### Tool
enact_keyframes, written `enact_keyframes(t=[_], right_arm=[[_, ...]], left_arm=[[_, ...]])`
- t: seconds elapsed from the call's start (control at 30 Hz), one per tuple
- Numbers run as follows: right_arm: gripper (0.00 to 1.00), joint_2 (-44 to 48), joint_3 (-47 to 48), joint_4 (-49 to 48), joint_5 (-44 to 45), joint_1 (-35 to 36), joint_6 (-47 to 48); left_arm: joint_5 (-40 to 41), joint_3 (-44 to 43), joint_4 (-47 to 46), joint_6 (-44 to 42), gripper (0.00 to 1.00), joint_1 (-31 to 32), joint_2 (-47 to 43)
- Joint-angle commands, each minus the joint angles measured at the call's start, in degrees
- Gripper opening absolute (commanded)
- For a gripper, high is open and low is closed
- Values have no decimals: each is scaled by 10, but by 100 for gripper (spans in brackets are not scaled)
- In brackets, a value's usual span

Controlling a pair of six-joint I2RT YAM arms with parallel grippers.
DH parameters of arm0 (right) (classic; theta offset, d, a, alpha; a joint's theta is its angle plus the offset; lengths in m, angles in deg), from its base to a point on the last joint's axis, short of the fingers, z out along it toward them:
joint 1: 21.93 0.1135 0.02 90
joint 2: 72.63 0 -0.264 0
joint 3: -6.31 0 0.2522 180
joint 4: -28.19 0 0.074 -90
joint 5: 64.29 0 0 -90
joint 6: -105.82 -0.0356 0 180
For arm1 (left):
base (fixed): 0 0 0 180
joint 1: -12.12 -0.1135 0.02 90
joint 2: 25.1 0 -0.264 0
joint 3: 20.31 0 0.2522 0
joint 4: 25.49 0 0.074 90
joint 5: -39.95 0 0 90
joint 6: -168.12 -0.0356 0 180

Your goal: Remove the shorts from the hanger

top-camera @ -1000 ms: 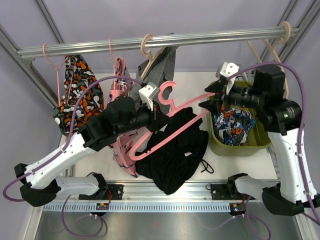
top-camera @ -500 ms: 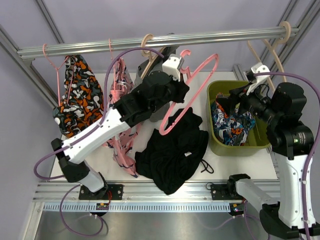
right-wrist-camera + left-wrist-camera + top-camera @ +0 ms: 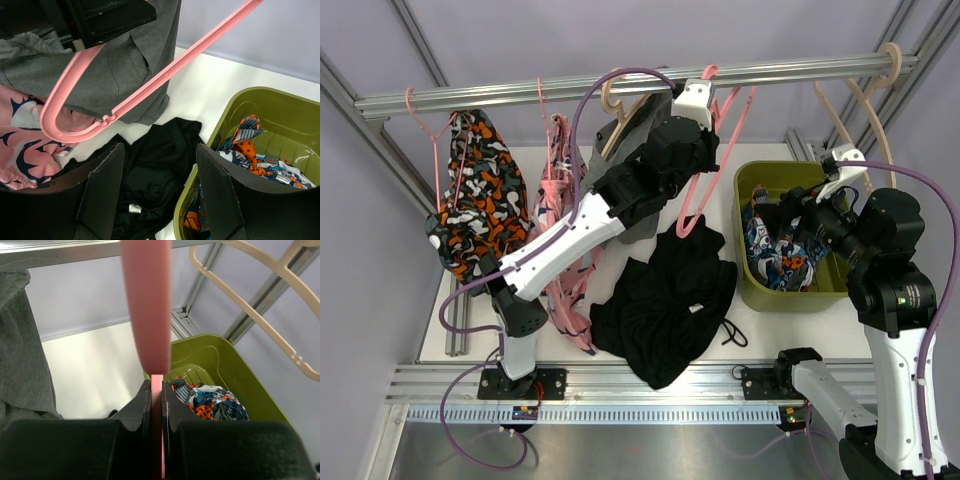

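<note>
My left gripper [image 3: 708, 112] is shut on an empty pink hanger [image 3: 705, 180] and holds it up at the rail; its jaws clamp the pink bar in the left wrist view [image 3: 157, 390]. The black shorts [image 3: 665, 310] lie crumpled on the table below. The grey shorts [image 3: 625, 135] hang on a beige hanger on the rail. The blue-orange-white patterned shorts [image 3: 780, 255] lie in the green bin [image 3: 790, 300]. My right gripper [image 3: 788, 208] is open and empty above the bin's left rim; through its jaws [image 3: 159, 150] I see the black shorts [image 3: 155, 170].
The metal rail [image 3: 520, 92] crosses the back. An orange-black-white garment [image 3: 475, 190] and a pink patterned garment [image 3: 560, 200] hang at the left. One bare beige hanger hangs at the right, above the bin.
My left arm has lifted the empty pink hanger from above the black shorts up to the rail. My right gripper has drawn back over the bin. The black shorts stay on the table.
</note>
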Motion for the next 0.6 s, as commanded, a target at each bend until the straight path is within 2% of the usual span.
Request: enact_keyframes(t=[0.0,0.57], right_arm=[[67,13,-6,-36,10,-3,-22],[66,41,-55,-55,2,-8,-40]], left_arm=[[31,-32,-40,8,0,-12,9],[58,-37,-60,10,0,-39,48]])
